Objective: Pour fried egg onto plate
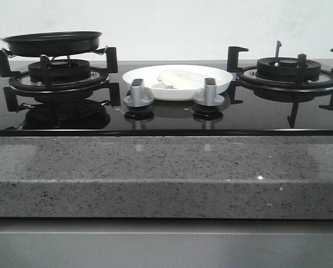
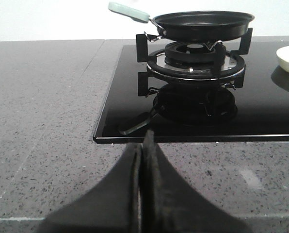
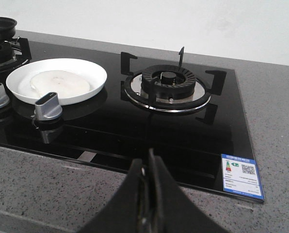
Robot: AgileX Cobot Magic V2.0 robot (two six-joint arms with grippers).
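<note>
On the black hob (image 1: pixel 166 120): one plate (image 1: pixel 222 84), one fried egg (image 1: pixel 180 79).

Low frontal view; wrists flanking, sharing plate (image 1: pixel 177 82).

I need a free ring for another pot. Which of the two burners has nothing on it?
The right burner, beside the plate, is bare. The left burner carries the black frying pan.
</note>
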